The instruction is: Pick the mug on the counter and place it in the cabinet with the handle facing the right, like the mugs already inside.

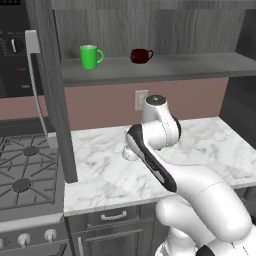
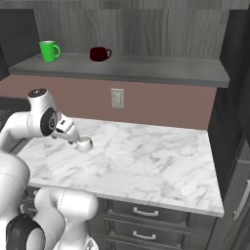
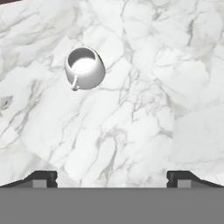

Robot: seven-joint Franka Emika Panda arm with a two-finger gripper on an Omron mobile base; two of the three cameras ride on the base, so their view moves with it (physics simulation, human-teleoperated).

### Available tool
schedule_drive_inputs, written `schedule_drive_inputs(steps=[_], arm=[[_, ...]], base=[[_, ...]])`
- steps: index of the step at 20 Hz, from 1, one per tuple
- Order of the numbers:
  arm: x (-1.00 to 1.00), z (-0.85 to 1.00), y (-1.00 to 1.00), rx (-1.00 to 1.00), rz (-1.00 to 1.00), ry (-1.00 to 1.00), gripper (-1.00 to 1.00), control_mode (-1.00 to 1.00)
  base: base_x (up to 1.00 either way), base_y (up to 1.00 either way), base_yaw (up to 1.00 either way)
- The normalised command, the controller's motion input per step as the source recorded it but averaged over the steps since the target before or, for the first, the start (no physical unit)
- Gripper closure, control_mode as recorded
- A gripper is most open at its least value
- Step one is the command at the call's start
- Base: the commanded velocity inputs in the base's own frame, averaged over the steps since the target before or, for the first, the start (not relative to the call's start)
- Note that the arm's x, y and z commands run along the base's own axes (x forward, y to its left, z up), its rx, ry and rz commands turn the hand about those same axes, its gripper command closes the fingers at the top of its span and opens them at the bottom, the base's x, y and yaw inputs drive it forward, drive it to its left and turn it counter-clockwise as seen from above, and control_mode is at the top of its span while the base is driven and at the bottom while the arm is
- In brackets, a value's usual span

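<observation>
The small white mug (image 3: 85, 68) stands upright on the white marble counter (image 3: 144, 113), its loop handle (image 3: 74, 84) pointing toward the lower left of the hand view. My gripper (image 3: 111, 177) hangs above the counter, open, with nothing between its fingertips (image 3: 43, 178); the mug lies ahead and to the left of them. From the right base view the mug (image 2: 84, 143) sits near the counter's (image 2: 146, 156) left end, just beyond my arm. My arm half hides the mug (image 1: 129, 153) in the left base view. On the cabinet shelf (image 1: 160, 69) stand a green mug (image 1: 90, 56) and a dark red mug (image 1: 141, 55).
A gas stove (image 1: 25, 172) lies left of the counter, behind a dark upright panel (image 1: 57, 100). A wall outlet (image 2: 117, 97) sits under the shelf. A tall dark unit (image 2: 237, 127) bounds the counter on the right. Dark drawers (image 2: 146, 215) run below.
</observation>
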Motion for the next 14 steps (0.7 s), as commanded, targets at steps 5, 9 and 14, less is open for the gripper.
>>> schedule_drive_inputs(steps=[5,9,14], arm=[[0.0,-0.25,0.12,-0.02,-0.12,0.0,-1.0,-1.0],[0.06,-0.21,0.09,-0.01,-0.11,0.0,-1.0,-1.0],[0.21,-0.2,0.0,0.0,-0.08,0.0,-1.0,-1.0]], base=[[0.0,0.0,0.0],[0.0,0.0,0.0],[0.0,0.0,0.0]])
